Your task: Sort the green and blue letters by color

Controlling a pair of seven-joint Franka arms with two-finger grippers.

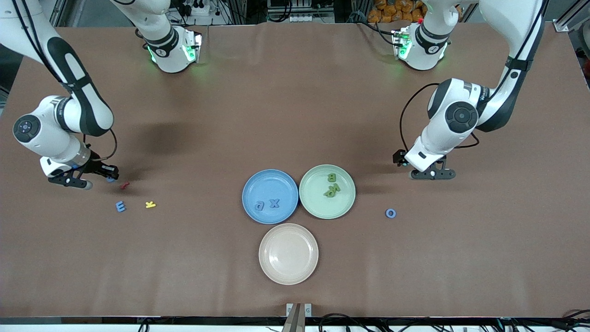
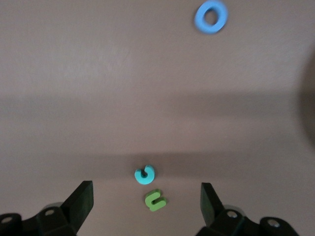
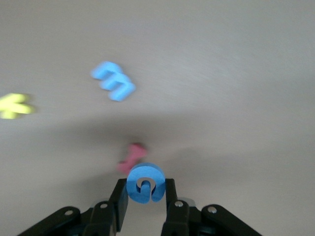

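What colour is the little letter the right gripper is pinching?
Blue. The right gripper holds a small curled blue letter, clearest in the right wrist view.

The worktop (image 1: pixel 295 115) wears a matt brown cover — smooth, paper-like. The blue plate (image 1: pixel 258 184), green plate (image 1: pixel 345 203) and beige plate (image 1: pixel 288 253) look like satin plastic; the blue and green letters (image 1: pixel 120 206) look matt, foam-like. Arm shells — glossy white plastic.
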